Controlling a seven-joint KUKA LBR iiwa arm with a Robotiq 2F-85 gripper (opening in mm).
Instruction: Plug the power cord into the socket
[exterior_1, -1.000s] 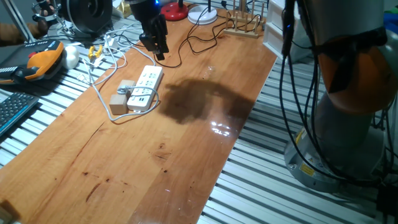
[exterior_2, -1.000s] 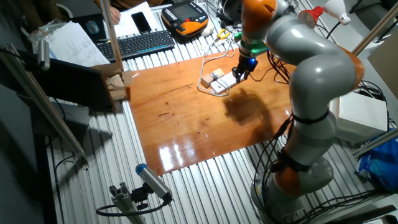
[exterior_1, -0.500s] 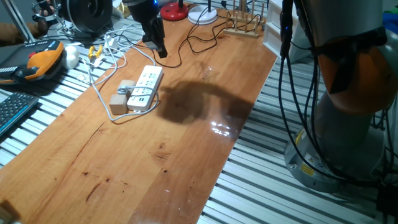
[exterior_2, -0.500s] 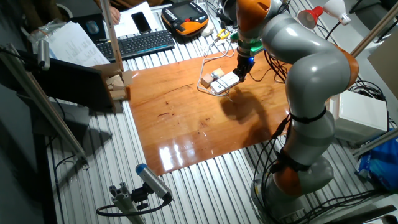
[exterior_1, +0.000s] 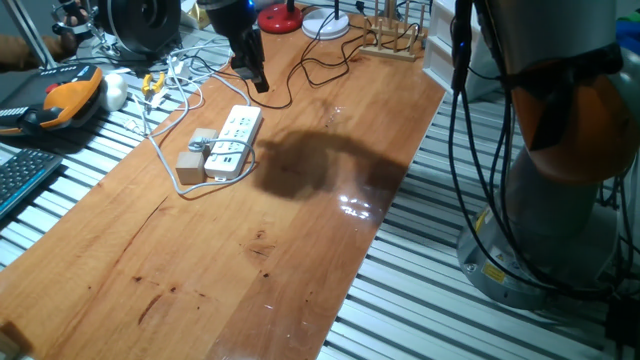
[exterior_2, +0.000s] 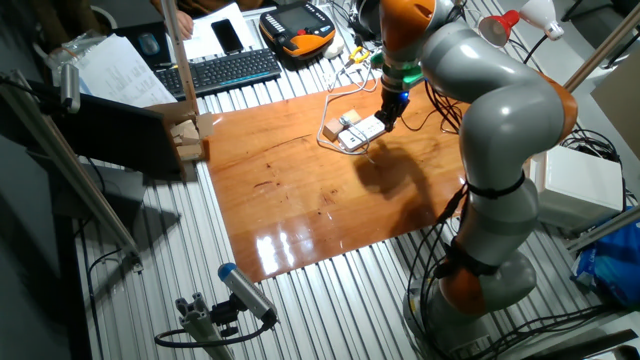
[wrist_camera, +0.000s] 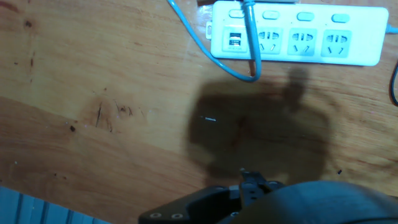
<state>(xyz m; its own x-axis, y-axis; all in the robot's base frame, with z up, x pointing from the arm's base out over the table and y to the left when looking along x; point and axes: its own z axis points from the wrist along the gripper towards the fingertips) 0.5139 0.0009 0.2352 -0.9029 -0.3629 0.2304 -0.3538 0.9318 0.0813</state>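
Tool (exterior_1: 255, 82), its jaws shut, hung above the far end of the socket (exterior_1: 233, 142) on the surface (exterior_1: 300, 250).

socket (exterior_1: 236, 142) on table (exterior_1: 250, 260) | tool (exterior_1: 252, 80) above socket's far end

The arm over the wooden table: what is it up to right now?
A single KUKA arm has its gripper raised above the far end of the white power strip, with nothing held at its tip. The black power cord trails across the table behind it. In the hand view the strip's outlets look empty, so nothing is plugged in yet.
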